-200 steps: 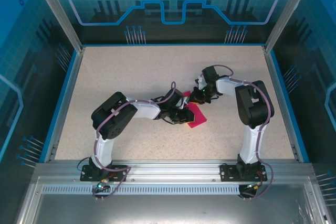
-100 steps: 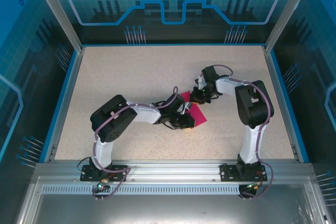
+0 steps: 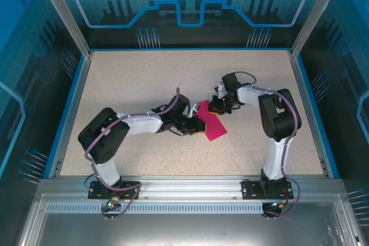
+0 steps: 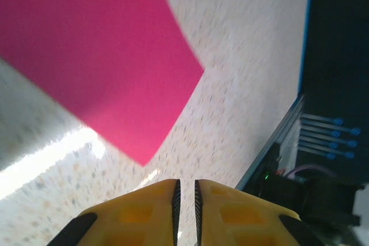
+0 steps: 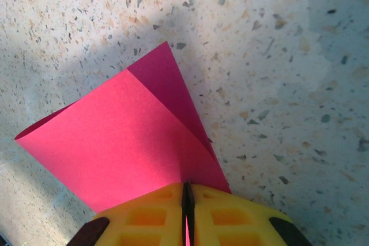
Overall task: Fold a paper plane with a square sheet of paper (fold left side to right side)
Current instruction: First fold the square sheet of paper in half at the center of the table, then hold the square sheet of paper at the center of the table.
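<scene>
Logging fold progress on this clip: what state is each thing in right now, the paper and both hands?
square sheet of paper: folded over on itself, layers not lined up, the fold looks loose rather than pressed flat.
right hand: shut, pinching one edge of the sheet.
left hand: fingers almost together with nothing between them, just short of the sheet's corner.

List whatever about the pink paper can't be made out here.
Top external: square sheet of paper, one edge hidden behind the left gripper, part of the right edge behind the right gripper.
Left wrist: sheet blurred, cut off by top and left edges.
Right wrist: pinched edge hidden behind the fingers.
</scene>
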`<move>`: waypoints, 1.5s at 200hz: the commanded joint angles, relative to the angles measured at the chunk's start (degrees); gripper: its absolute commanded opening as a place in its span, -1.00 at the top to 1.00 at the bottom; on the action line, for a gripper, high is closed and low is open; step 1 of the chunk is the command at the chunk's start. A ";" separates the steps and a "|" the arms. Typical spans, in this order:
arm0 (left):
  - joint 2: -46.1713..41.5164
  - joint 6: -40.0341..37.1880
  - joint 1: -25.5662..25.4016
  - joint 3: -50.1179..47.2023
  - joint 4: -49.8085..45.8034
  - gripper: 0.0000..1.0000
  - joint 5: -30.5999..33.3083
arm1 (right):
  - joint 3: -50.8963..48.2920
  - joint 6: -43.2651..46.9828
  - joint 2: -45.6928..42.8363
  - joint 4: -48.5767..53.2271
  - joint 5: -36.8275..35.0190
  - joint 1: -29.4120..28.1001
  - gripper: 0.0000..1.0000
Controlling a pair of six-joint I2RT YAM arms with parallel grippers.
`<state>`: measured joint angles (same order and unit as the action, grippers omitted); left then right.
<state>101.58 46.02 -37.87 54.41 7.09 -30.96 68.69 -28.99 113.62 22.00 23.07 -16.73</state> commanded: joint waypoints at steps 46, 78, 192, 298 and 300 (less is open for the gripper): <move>11.98 -1.92 2.15 10.90 -0.55 0.67 -1.81 | -2.16 -0.98 0.77 0.06 -0.02 -0.67 0.76; 15.52 -2.96 1.75 14.32 -2.39 0.68 -1.71 | -1.84 -0.82 0.42 -0.58 1.16 -0.65 0.75; 19.97 -3.35 1.22 13.57 -10.61 0.67 3.16 | -3.09 1.32 -11.34 0.25 0.28 0.00 0.40; 19.77 -4.18 1.25 15.73 -12.56 0.67 3.15 | -15.52 3.60 -15.73 7.45 -3.31 -2.58 0.74; 19.77 -4.18 1.16 15.81 -12.57 0.67 3.11 | -15.51 3.59 -15.52 7.53 -3.47 -2.55 0.75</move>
<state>119.22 43.38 -36.27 69.38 -0.43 -29.65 54.22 -25.23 95.29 28.12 20.99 -18.39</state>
